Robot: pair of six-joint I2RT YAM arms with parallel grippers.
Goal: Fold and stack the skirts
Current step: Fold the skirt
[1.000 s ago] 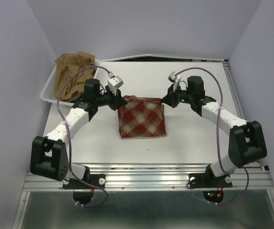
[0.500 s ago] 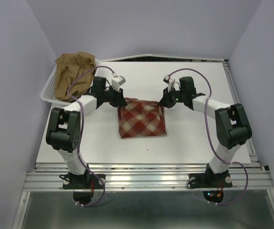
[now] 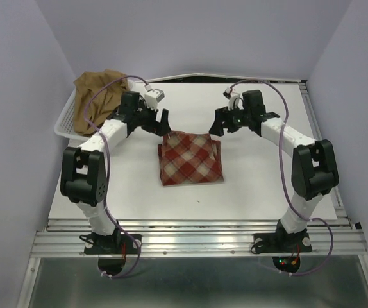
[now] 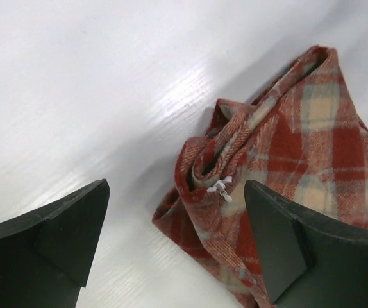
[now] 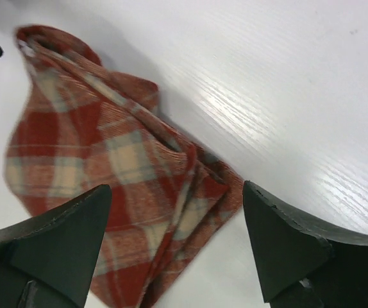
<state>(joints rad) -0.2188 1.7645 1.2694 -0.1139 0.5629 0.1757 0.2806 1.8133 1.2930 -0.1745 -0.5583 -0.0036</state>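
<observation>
**A:** Looking from above first: why do both grippers sit so close to the plaid skirt (image 3: 191, 160)?

**B:** The left gripper (image 3: 157, 122) hovers just past its far-left corner and the right gripper (image 3: 219, 124) just past its far-right corner. Both are spread wide and grip nothing. I judge one fold is already laid. The tan skirt (image 3: 97, 96) is heaped in the basket (image 3: 62, 125), well to the far left of the plaid skirt, unfolded.

**A:** Left wrist?

**B:** Its fingers (image 4: 62, 231) are wide apart and empty. The plaid corner beneath them is bunched in rolled layers, with a white thread loop (image 4: 220, 187) showing.

**A:** Right wrist?

**B:** The same wide, empty spread. The cloth there lies doubled, red-and-cream checks with rumpled edges.
</observation>
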